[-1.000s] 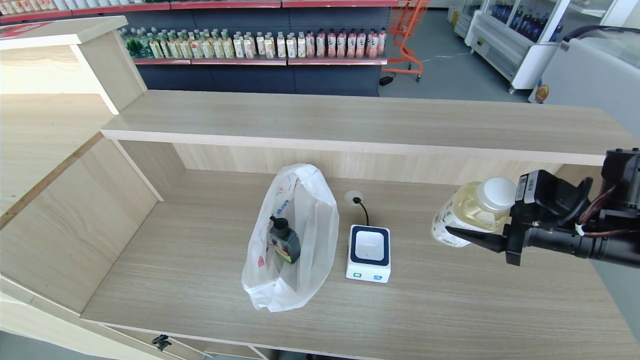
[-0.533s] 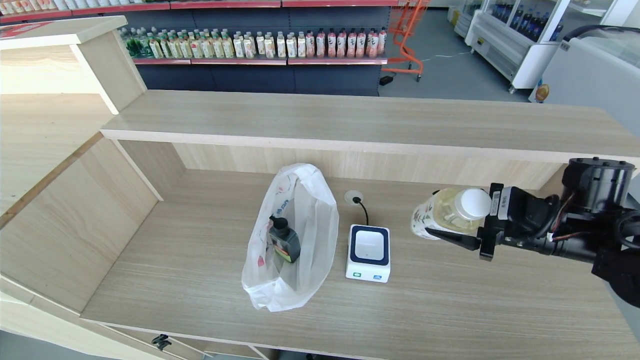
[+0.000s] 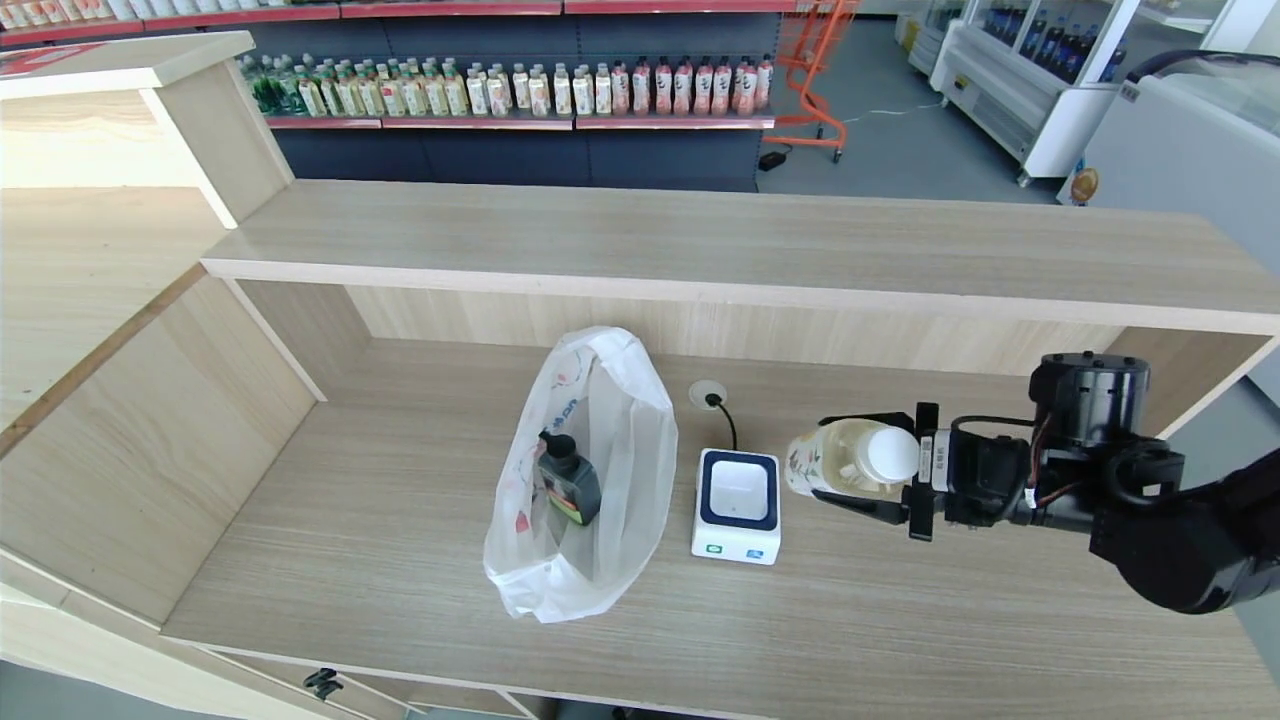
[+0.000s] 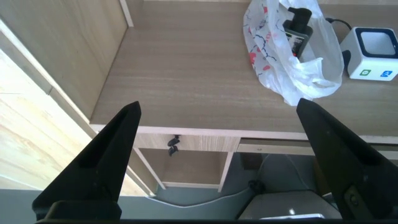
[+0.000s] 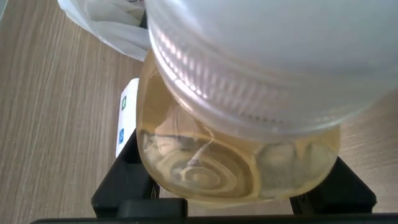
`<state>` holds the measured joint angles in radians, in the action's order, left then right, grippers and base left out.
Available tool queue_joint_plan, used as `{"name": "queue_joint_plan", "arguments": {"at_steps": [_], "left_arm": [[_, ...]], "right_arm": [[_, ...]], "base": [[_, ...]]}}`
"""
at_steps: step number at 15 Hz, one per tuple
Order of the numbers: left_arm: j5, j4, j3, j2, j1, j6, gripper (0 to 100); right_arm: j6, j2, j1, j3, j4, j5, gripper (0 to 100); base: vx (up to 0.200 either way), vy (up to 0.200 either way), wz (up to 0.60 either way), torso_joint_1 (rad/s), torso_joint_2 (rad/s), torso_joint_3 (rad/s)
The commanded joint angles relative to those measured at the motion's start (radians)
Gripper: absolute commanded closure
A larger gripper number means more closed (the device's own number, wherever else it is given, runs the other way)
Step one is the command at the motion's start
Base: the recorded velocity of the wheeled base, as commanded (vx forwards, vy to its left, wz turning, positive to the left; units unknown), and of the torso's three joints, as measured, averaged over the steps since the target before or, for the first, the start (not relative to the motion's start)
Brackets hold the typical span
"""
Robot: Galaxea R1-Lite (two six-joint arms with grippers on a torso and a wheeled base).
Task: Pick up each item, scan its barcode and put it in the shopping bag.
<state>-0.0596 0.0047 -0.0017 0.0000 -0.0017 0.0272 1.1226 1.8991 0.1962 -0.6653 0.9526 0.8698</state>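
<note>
Since a second ago, the clear plastic bottle of pale yellow drink with a white cap [image 3: 822, 462] is being carried leftward and lower over the light wooden counter [image 3: 900, 620] by the right gripper [image 3: 838, 458], and it is now being held just right of the white square scanner with a dark blue rim [image 3: 738, 505]. The bottle is being kept on its side, cap towards the wrist, with the black fingers clamped on it from the far and near sides. In the right wrist view, the bottle [image 5: 236, 155] is being shown close up, with the scanner [image 5: 127, 124] beyond its base.

A narrow gap is being left between the scanner and the translucent white plastic shopping bag [image 3: 620, 450] to its left, in which a dark bottle [image 3: 568, 480] is standing. A broad stretch of wood is being left between the bag and the left side wall, and another strip between the scanner and the counter's near edge. The far side is being closed off by the raised wooden ledge [image 3: 700, 240].

The left gripper [image 4: 217, 109] is being held with its fingers wide apart, gripping nothing, above the counter's near left edge, well apart from the bag [image 4: 292, 68].
</note>
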Motion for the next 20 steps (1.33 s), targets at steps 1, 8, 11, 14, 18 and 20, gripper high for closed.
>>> {"name": "queue_joint_plan", "arguments": {"at_steps": [1,8,11,14,18,20], "left_arm": [[0.000,0.000,0.000,0.002,0.000,0.000,0],[0.000,0.000,0.002,0.000,0.000,0.000,0],[0.000,0.000,0.000,0.002,0.000,0.000,0],[0.000,0.000,0.000,0.000,0.000,0.000,0],[0.000,0.000,0.000,0.000,0.000,0.000,0],[0.000,0.000,0.002,0.002,0.000,0.000,0]], "right_arm": [[0.002,0.087,0.025,-0.011,0.057,0.005,100],[-0.006,0.204,0.051,-0.112,0.112,0.009,100],[-0.024,0.250,0.080,-0.181,0.112,0.009,100],[-0.027,0.290,0.092,-0.206,0.118,0.015,100],[-0.027,0.310,0.092,-0.212,0.146,0.034,100],[-0.029,0.307,0.092,-0.212,0.146,0.034,100]], "base": [[0.000,0.000,0.00,0.000,0.00,0.000],[0.000,0.000,0.00,0.000,0.00,0.000],[0.000,0.000,0.00,0.000,0.00,0.000],[0.000,0.000,0.00,0.000,0.00,0.000],[0.000,0.000,0.00,0.000,0.00,0.000],[0.000,0.000,0.00,0.000,0.00,0.000]]}}
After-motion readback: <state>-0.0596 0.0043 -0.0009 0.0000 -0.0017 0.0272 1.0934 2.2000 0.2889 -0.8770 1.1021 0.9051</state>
